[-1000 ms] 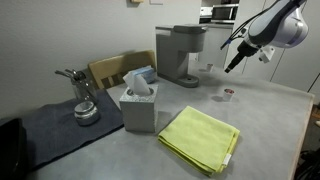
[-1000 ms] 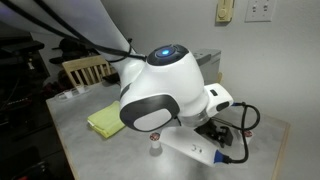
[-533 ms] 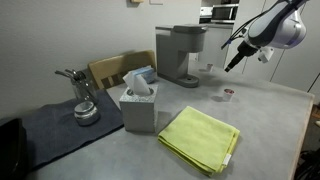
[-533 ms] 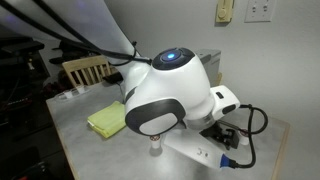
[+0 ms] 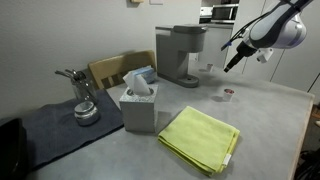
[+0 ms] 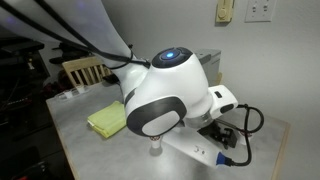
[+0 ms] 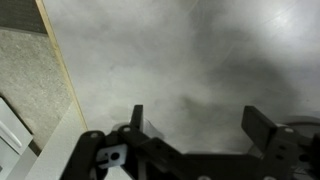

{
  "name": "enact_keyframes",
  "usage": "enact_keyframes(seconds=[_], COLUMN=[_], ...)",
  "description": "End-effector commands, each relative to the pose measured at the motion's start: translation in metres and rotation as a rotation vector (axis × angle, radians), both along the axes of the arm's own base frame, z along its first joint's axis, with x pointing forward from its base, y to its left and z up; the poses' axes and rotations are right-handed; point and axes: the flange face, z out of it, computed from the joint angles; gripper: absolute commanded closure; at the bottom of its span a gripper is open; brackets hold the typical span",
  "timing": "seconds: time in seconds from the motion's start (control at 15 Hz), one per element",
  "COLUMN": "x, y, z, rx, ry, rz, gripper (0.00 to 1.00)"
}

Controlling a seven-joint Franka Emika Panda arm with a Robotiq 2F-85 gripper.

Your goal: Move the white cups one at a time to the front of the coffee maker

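"Has it got one yet?"

"No. The pincer [image 5: 231, 63] hangs in the air, fingers [image 7: 137, 118] spread wide, nothing between them. One white cup [image 5: 228, 94] sits on the table [image 5: 270, 130] almost straight below it, well clear of it."

"And the coffee maker [image 5: 180, 54]?"

"Near, just off to the pincer's side. I'd say it's reaching for a cup. Next it must drop down, bring a finger either side of that tiny cup, then close gently."
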Motion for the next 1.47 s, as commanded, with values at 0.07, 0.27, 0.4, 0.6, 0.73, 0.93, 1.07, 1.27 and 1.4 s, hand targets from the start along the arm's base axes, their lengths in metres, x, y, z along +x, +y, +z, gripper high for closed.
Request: enact_keyframes(seconds=[0.07, 0.27, 0.4, 0.6, 0.73, 0.93, 1.07, 1.27, 1.4], x=[-0.001, -0.001, -0.001, 0.0, 0.001, 0.003, 0.005, 0.008, 0.01], y=[-0.001, 0.0, -0.001, -0.003, -0.005, -0.008, -0.01, -0.014, -0.016], z=[-0.003, -0.004, -0.004, -0.005, -0.006, -0.007, -0.007, -0.005, -0.004], rx=[-0.002, -0.004, -0.004, -0.004, -0.004, -0.005, -0.006, -0.008, -0.01], ry=[0.01, 0.011, 0.012, 0.013, 0.014, 0.014, 0.013, 0.009, 0.004], rz=[-0.006, -0.01, -0.014, -0.022, -0.029, -0.038, -0.045, -0.056, -0.063], gripper=[0.0, 0.0, 0.0, 0.0, 0.0, 0.0, 0.0, 0.0, 0.0])
